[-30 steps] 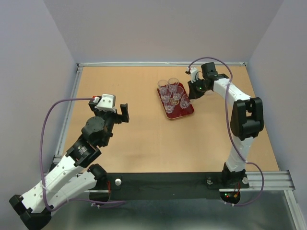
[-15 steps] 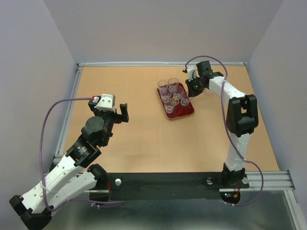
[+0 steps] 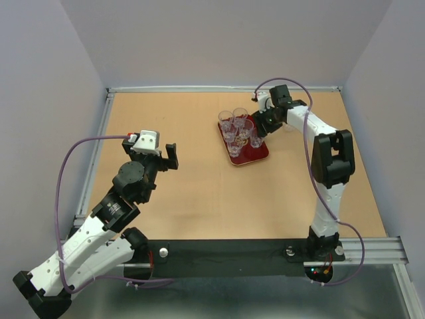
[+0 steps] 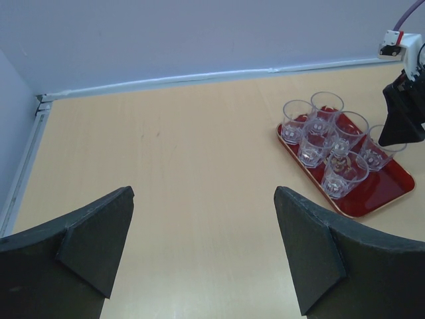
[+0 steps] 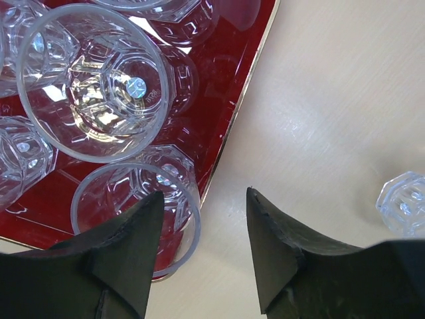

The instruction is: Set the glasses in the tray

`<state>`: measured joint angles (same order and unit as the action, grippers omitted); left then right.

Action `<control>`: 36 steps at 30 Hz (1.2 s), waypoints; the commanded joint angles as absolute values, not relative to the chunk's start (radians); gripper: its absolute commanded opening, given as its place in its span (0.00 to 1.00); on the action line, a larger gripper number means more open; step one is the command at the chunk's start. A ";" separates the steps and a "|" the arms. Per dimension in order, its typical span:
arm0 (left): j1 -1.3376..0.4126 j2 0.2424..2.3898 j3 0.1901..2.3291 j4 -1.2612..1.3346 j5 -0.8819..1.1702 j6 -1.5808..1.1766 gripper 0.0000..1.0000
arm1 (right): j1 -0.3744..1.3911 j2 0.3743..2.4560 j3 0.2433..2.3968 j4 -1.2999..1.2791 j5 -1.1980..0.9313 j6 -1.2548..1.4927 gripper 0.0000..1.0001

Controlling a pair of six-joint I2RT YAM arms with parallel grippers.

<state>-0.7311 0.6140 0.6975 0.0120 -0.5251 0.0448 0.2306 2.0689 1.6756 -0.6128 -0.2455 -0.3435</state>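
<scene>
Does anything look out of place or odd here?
Yes: a small clear faceted piece sits on the table, apart from the tray, at the right wrist view's right edge. It resembles a glass, but it is cut off, so I cannot say. The glasses on the tray stand upright; nothing is spilled.

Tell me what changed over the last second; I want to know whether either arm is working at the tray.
The right gripper moved left toward the dark red tray and now hangs open over its right rim, holding nothing. The left gripper, also open, stayed put, and the six glasses in the tray did not visibly shift.
</scene>
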 commanded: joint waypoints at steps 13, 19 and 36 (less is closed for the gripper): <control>-0.723 0.609 0.692 0.069 -0.529 0.057 0.98 | 0.183 1.859 1.706 -0.578 -0.118 -0.301 0.58; -0.721 0.609 0.692 0.068 -0.531 0.057 0.98 | 0.037 1.905 1.752 -0.531 -0.107 -0.080 0.56; -0.716 0.624 0.690 0.072 -0.523 0.057 0.98 | -0.072 2.068 1.810 -0.495 0.006 0.107 0.49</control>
<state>-0.7235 0.6250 0.6975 0.0151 -0.5243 0.0448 -0.0536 2.0491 1.7592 -0.5388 0.0124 0.0830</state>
